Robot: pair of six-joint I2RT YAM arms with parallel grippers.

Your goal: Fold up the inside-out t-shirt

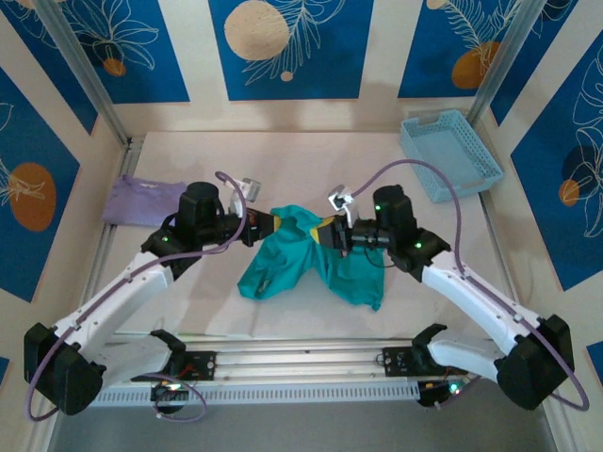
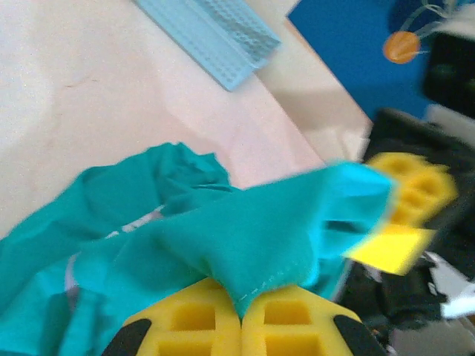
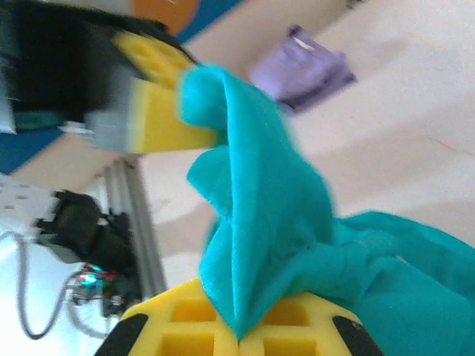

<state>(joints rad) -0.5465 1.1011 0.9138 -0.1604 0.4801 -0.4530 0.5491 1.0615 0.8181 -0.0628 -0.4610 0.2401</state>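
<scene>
The teal-green inside-out t-shirt [image 1: 301,254] hangs bunched between both arms at the table's middle, its lower part draping onto the table. My left gripper [image 1: 279,226] faces right and is shut on an upper edge of the t-shirt [image 2: 245,245]; a hemmed fold runs into its closed yellow jaws. My right gripper [image 1: 318,232] faces left, just across from it, shut on another bunch of the t-shirt [image 3: 260,245], which stands up in a ridge from its closed jaws. The two grippers are close together, almost tip to tip.
A pale lavender folded garment [image 1: 141,200] lies at the far left of the table. A light blue basket [image 1: 450,155] stands at the far right corner. Metal frame posts and blue patterned walls close in the table.
</scene>
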